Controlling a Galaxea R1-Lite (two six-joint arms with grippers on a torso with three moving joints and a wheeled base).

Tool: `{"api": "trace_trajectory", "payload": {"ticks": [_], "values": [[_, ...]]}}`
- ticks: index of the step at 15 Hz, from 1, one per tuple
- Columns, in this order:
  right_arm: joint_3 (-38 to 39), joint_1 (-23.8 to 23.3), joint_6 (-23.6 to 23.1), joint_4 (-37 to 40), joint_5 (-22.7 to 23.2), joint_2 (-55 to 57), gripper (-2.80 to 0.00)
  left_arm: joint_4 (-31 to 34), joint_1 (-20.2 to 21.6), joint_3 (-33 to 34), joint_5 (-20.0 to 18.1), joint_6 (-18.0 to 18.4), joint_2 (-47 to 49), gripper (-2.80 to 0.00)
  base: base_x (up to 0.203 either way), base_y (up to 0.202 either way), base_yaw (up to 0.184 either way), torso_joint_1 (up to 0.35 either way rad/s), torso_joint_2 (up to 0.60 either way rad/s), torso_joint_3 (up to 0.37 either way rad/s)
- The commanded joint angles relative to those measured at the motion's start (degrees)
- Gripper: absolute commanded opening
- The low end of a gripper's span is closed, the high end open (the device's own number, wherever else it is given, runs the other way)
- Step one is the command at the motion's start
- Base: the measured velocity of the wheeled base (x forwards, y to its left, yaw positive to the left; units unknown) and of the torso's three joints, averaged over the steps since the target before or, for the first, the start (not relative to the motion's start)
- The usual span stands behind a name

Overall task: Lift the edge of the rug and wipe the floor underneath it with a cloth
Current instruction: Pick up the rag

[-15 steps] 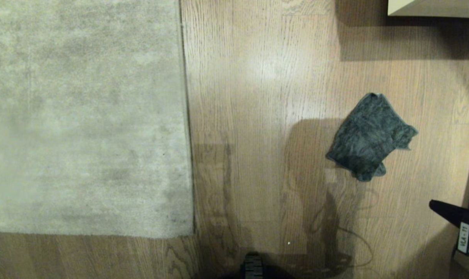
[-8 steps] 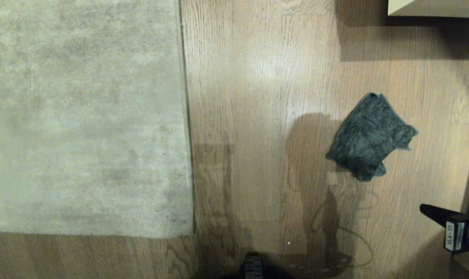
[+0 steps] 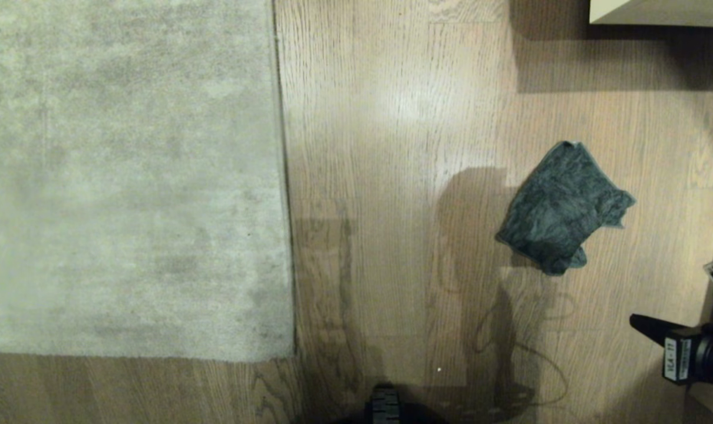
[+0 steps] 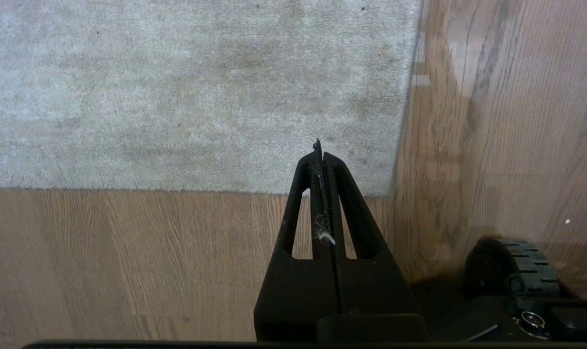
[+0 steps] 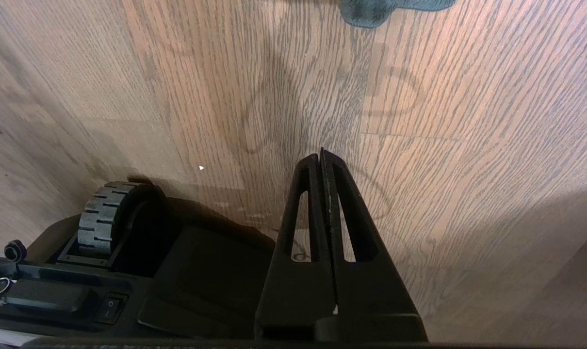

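Floor: wood-grain planks (image 3: 403,176), light brown with a soft sheen; you see them fill the middle and right of the head view and run as a strip along the near side of the rug.
Rug: pale beige-grey pile with darker mottling (image 3: 126,176); you find it lying flat on the left, its right edge and near edge meeting at a corner, nothing lifted.
Furniture: pale box-like corner (image 3: 657,12) at the far right, casting a dark shadow onto the planks below it; you cannot tell what it is.
Robot base: black body with a ribbed wheel (image 5: 97,223), seen from both wrist cameras; in the head view you catch only its dark top at the near edge.
Cloth: dark grey-teal fuzzy rag (image 3: 563,209), crumpled, lying on bare floor on the right, well apart from the rug's edge and untouched.
Right gripper: black tapered fingers (image 3: 642,323) entering at the lower right edge of the head view, near the cloth but clear of it; you see the jaws pressed together with nothing between them (image 5: 322,157).
Left gripper: out of the head view; from its wrist camera you see it hanging (image 4: 318,148) over the rug's near corner, jaws closed flat and empty apart from a wisp of lint.
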Motion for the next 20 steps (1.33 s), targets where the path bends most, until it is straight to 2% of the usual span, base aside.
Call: {"api": "trace_trajectory", "payload": {"ticks": [1,4,11,15,18,19,20], "values": [[0.3,0.0,0.2,-1.8,0.1,1.7,-2.80,0.0,0.0,0.0,0.0,0.0,0.1,-2.80,0.000,0.000,0.000,0.000,0.00,0.000],[0.7,-0.1,0.7,-4.9,0.1,3.9,-2.80,0.0,0.0,0.0,0.0,0.0,0.1,-2.80,0.000,0.000,0.000,0.000,0.00,0.000],[0.7,-0.6,0.7,-5.7,0.1,6.2,-2.80,0.0,0.1,0.0,0.0,0.0,0.1,-2.80,0.000,0.000,0.000,0.000,0.00,0.000],[0.0,-0.5,0.5,-11.1,0.1,10.6,-2.80,0.0,0.0,0.0,0.0,0.0,0.1,-2.80,0.000,0.000,0.000,0.000,0.00,0.000],[-0.4,-0.6,0.7,-11.2,0.1,11.3,-2.80,0.0,0.0,0.0,0.0,0.0,0.1,-2.80,0.000,0.000,0.000,0.000,0.00,0.000],[-0.4,-0.6,0.8,-11.3,0.1,11.2,0.00,0.0,0.1,0.0,0.0,0.0,0.1,-2.80,0.000,0.000,0.000,0.000,0.00,0.000],[-0.5,-0.5,0.7,-11.4,0.2,11.1,0.00,0.0,0.1,0.0,0.0,0.0,0.1,-2.80,0.000,0.000,0.000,0.000,0.00,0.000]]}}
